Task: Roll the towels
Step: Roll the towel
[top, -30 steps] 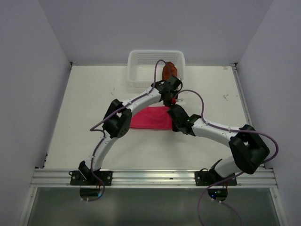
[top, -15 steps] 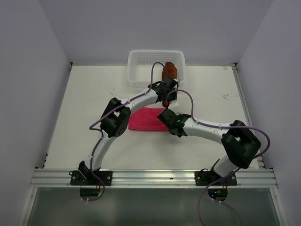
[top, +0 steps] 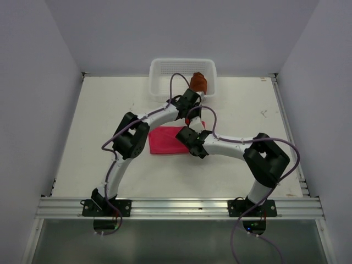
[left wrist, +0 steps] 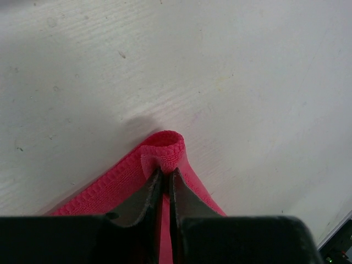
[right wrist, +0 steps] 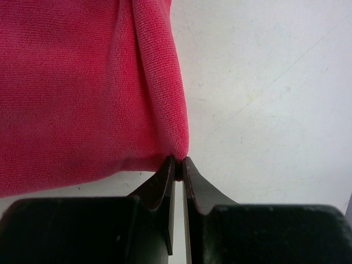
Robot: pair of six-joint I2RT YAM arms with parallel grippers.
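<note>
The bright pink towel (top: 165, 140) lies folded over on the table's middle. My left gripper (left wrist: 165, 171) is shut on a curled corner of the pink towel (left wrist: 165, 148). My right gripper (right wrist: 179, 160) pinches the lower corner of the same pink towel (right wrist: 82, 93). In the top view both wrists meet over the towel's right edge, the left gripper (top: 193, 113) farther back and the right gripper (top: 186, 135) nearer. The rust-brown towel (top: 198, 82) sits rolled up at the right end of the white mesh basket (top: 170, 74).
The basket stands against the back wall at the table's far edge. Purple cables loop above both wrists. Walls close in the table on the left, right and back.
Both wrists have swung left, with the fingers almost in place, and the pink towel still covers about the same strip. The left jaws have tightened on the corner.
</note>
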